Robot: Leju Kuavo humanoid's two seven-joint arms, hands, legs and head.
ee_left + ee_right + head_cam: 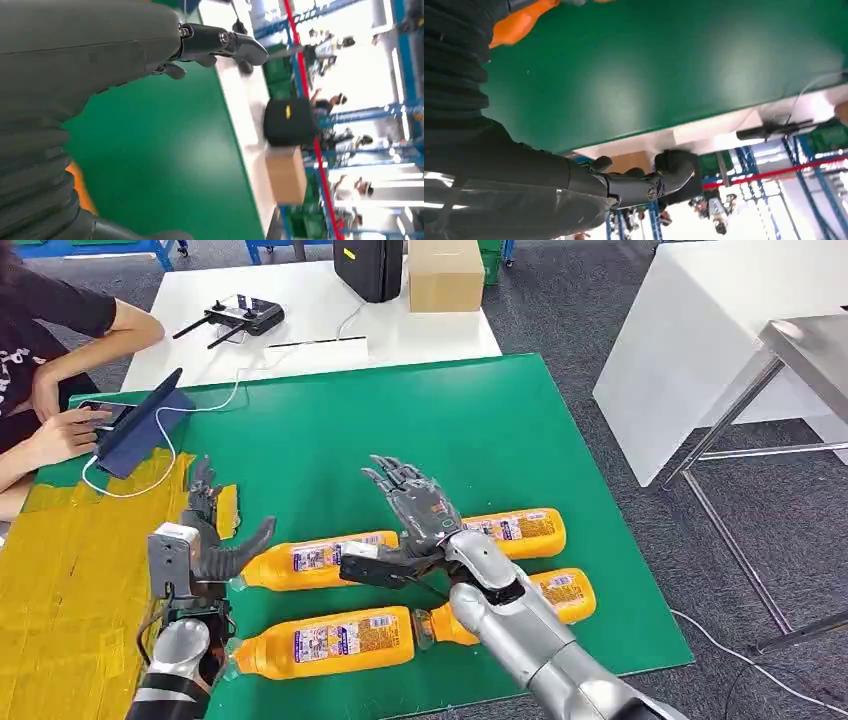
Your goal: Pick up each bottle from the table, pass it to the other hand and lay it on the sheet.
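Note:
Several orange bottles lie on their sides on the green mat [400,410]: one upper left [312,562], one at the front [330,642], one upper right [520,530], and one [565,592] partly hidden by my right arm. My left hand [205,535] stands open at the yellow sheet's right edge, thumb reaching toward the upper left bottle's cap end. My right hand [415,505] hovers open, fingers spread, between the two upper bottles. Neither holds anything. The yellow sheet [70,590] lies on the left part of the mat. An orange bottle end [519,22] shows beside my right hand [574,185].
A person sits at the far left with a tablet [140,425] and a white cable [160,475] on the mat. On the white table behind are a controller [240,315], a black case [368,268] and a cardboard box [445,275]. A metal-framed table [790,360] stands at the right.

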